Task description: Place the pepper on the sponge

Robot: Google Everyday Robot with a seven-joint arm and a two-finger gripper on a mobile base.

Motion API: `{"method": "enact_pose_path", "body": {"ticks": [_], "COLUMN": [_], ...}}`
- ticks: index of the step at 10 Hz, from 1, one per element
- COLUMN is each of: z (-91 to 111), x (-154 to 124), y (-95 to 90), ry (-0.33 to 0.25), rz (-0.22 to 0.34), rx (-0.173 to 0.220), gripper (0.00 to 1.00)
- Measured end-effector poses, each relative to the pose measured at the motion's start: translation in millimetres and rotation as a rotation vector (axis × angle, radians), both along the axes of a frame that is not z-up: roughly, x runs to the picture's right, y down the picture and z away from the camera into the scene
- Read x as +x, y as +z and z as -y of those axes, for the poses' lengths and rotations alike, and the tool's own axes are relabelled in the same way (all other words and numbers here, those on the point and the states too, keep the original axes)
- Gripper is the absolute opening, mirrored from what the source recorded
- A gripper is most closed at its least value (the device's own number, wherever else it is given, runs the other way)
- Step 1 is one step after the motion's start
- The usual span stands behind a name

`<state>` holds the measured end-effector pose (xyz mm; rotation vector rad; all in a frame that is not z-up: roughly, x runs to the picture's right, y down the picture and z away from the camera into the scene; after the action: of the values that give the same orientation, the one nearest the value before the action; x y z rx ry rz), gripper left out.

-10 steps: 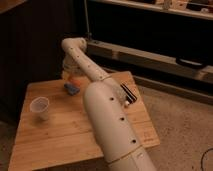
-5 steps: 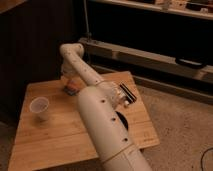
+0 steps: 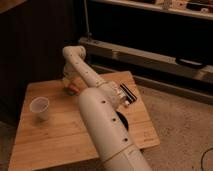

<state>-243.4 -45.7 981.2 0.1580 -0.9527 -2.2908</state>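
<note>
The gripper (image 3: 70, 85) hangs low over the far left part of the wooden table (image 3: 60, 135), at the end of the white arm (image 3: 102, 117) that folds down from its elbow. A second ago it stood higher and the blue-grey sponge lay in plain view under it. Now the gripper covers that spot and only a dark edge of the sponge can be made out. A small patch of orange-red, the pepper (image 3: 74, 90), shows right at the gripper's lower end. Whether the gripper is spread or pinching the pepper cannot be told. The clear plastic cup (image 3: 40, 107) stands left of the gripper and nearer the camera, unmoved. The black ridged item (image 3: 129, 93) lies well off to its right, also unmoved.
</note>
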Motion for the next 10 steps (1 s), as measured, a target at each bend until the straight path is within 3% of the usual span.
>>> {"method": "enact_pose_path", "body": {"ticks": [10], "z": [5], "x": [15], "y": [15.2], "ry": [0.055], "rz": [-0.018], "rx": [-0.021], "gripper": [0.27]}}
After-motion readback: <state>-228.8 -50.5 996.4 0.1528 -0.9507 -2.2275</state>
